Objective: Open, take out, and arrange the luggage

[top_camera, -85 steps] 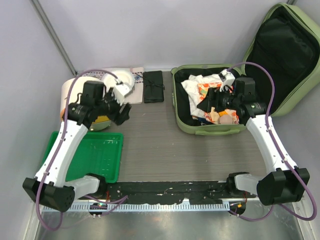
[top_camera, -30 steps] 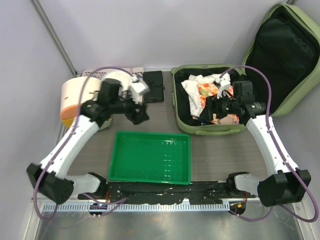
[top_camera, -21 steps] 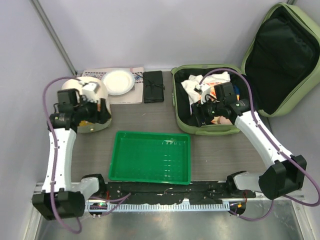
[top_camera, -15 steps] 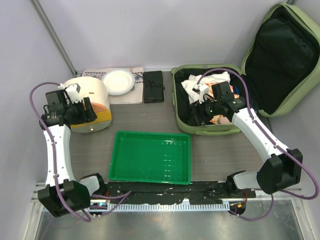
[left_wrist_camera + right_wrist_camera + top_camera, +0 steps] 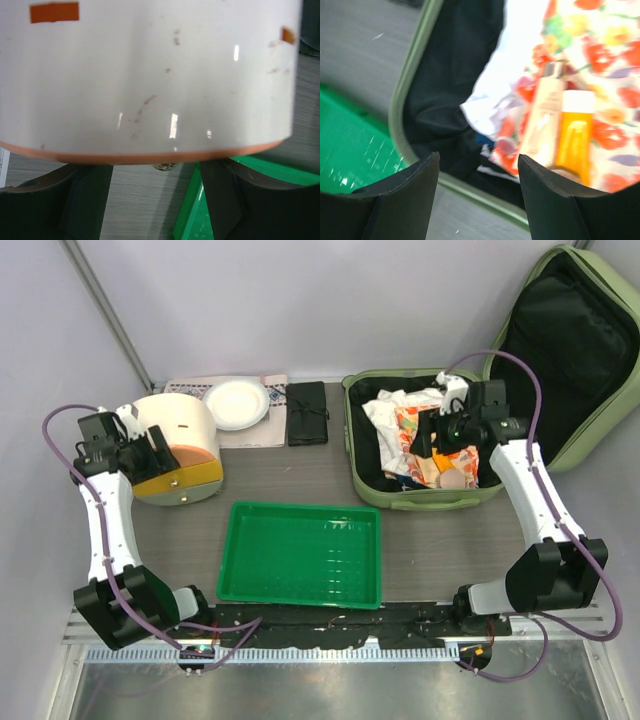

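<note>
The luggage (image 5: 420, 502) lies open at the right, its black-lined lid (image 5: 560, 350) leaning back. Inside are a white cloth (image 5: 385, 410) and a floral cloth (image 5: 415, 430). My right gripper (image 5: 438, 438) hovers open and empty over these contents. In the right wrist view my right gripper (image 5: 477, 165) is above the near rim (image 5: 412, 75), with the floral cloth (image 5: 600, 45), a cream tube (image 5: 545, 115) and an orange bottle (image 5: 575, 135) ahead. My left gripper (image 5: 150, 452) is open at the left side of the cream-and-orange container (image 5: 185, 440), which fills the left wrist view (image 5: 150, 75) just ahead of my left gripper (image 5: 155, 172).
A bright green tray (image 5: 300, 552) lies at the front middle and shows in the left wrist view (image 5: 200, 215). A white plate (image 5: 236, 403) on a patterned mat (image 5: 190, 387) and a black pouch (image 5: 306, 412) sit at the back. Grey walls close in left and behind.
The green tray went from the front left to the front middle. My left arm swung back left to the container. My right gripper sank and shifted right over the luggage contents.
</note>
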Robot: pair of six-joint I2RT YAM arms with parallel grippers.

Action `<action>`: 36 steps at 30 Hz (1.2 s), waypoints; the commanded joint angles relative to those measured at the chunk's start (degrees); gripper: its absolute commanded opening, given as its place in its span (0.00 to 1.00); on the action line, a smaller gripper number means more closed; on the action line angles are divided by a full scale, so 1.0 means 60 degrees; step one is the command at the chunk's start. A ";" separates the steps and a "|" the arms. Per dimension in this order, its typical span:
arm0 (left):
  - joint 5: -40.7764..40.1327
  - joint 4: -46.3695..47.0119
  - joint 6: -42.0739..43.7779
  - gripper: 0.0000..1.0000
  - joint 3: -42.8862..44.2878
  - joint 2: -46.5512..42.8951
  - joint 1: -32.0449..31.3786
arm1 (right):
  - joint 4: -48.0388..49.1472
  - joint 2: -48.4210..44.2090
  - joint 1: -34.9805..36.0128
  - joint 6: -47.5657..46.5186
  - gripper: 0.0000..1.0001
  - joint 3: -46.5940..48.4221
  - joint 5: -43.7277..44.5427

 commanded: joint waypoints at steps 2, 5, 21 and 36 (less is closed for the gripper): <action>0.1362 0.0156 0.0271 0.73 0.0780 -0.0707 0.0073 | 0.0097 0.0901 -0.0711 -0.0019 0.69 0.1433 0.1080; 0.1305 -0.0691 0.0550 0.74 0.1014 -0.0752 0.0073 | -0.0182 0.1604 -0.1151 -0.0356 0.67 0.1933 0.1448; 0.0894 0.0594 -0.0725 0.59 0.0502 -0.0211 0.0132 | 0.0023 0.2514 -0.0961 0.0155 0.65 0.2374 0.0951; 0.1113 0.0799 -0.0315 0.19 -0.0288 -0.0560 0.0161 | -0.0036 0.2280 -0.0961 0.0024 0.65 0.2316 0.1009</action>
